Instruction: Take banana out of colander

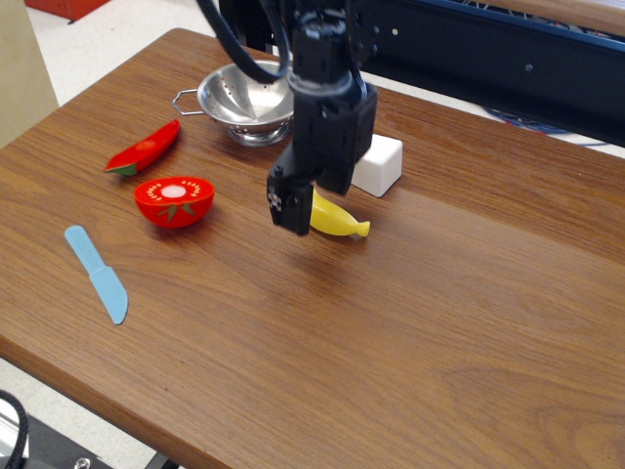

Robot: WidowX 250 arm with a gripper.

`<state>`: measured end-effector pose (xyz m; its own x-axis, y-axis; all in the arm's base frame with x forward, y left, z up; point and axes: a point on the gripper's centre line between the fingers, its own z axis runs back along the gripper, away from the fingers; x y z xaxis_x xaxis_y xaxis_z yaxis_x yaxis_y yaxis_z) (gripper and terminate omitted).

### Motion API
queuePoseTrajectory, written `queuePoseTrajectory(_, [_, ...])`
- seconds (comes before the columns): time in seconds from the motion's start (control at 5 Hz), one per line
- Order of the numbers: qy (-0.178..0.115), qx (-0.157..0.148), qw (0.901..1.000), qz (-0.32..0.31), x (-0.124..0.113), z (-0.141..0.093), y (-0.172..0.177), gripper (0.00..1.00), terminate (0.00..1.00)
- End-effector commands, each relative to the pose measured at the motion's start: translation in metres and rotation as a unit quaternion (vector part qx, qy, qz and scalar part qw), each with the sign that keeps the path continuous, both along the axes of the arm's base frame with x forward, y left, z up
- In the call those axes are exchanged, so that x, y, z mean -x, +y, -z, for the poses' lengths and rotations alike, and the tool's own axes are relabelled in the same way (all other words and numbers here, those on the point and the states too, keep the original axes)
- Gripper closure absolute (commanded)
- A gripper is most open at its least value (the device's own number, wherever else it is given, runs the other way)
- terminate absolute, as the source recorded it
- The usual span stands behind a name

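We're at the release end of the job: the banana [337, 219] lies on the table [439, 293], well clear of the colander [246, 100], which sits behind and to the left of the jaws and looks empty from this angle. The gripper [293, 210] hangs low over the wood with the banana just to its right, partly hidden behind the finger housing. The jaws are apart, but we can't tell if a finger touches the banana's hidden end. Our read: the banana looks set down, not carried, since its free end rests on the wood. The next move calls for a straight lift, jaws kept open, so the banana isn't dragged or flicked. It's smooth curved plastic, so it could roll if nudged. Other items sit clear of the path: white block [376, 164] behind the jaws, tomato half [175, 199] and chili [145, 149] off left, blue knife [97, 273] further left and forward.
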<state>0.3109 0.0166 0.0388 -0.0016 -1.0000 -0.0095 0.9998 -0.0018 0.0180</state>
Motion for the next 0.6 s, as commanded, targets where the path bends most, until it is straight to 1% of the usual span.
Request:
queuePoseTrajectory(0.0, [-0.070, 0.020, 0.9969, -0.029, -0.0173, -0.0635, 0.0036, 0.00, 0.00])
queuePoseTrajectory(0.2, [-0.070, 0.020, 0.9969, -0.029, -0.0173, -0.0635, 0.0036, 0.00, 0.00])
queuePoseTrajectory(0.4, [-0.070, 0.020, 0.9969, -0.029, -0.0173, -0.0635, 0.0036, 0.00, 1.00])
